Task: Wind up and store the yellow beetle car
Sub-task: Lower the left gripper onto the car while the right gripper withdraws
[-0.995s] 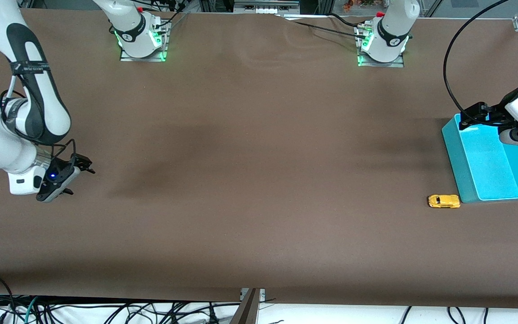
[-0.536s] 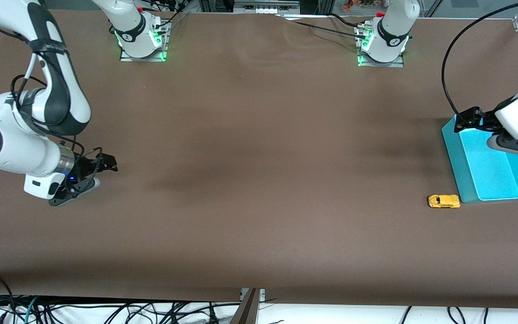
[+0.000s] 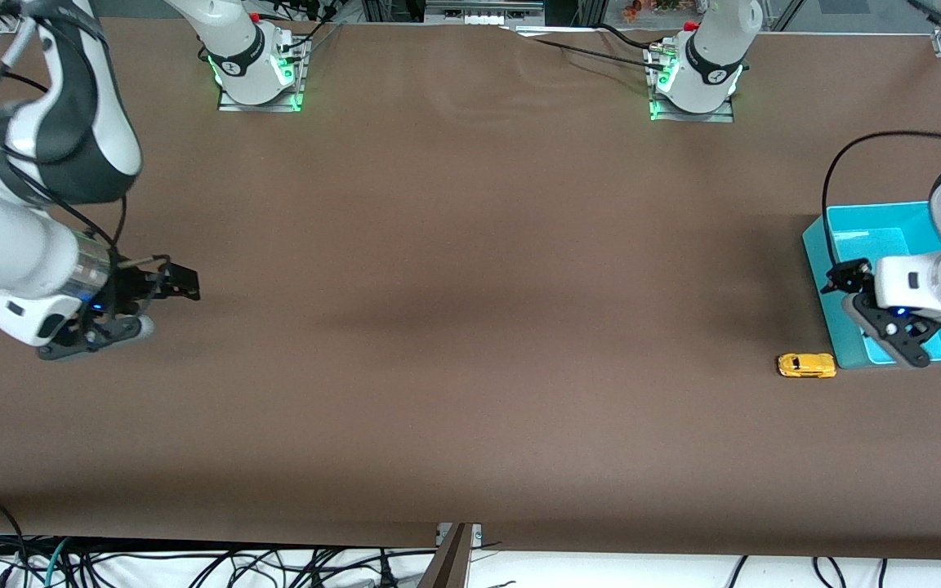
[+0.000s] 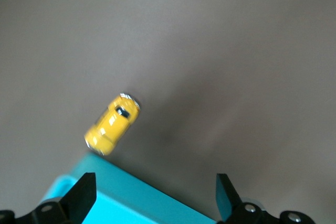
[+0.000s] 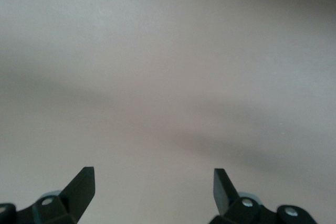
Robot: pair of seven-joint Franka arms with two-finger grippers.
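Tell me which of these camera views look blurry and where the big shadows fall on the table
Front view: sharp, with broad soft shadows across the middle of the table and beside the blue bin. Left wrist view: the yellow beetle car is soft and slightly smeared, a diffuse shadow beside it; the open left gripper frames it. Right wrist view: the open right gripper over hazy bare tabletop, faint shadow bands.

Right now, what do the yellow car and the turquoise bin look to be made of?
The yellow beetle car: glossy painted metal or hard plastic, judging by bright highlights on its rounded body; which, unclear. The turquoise bin: likely smooth moulded plastic, with uniform colour and thin, rigid walls.
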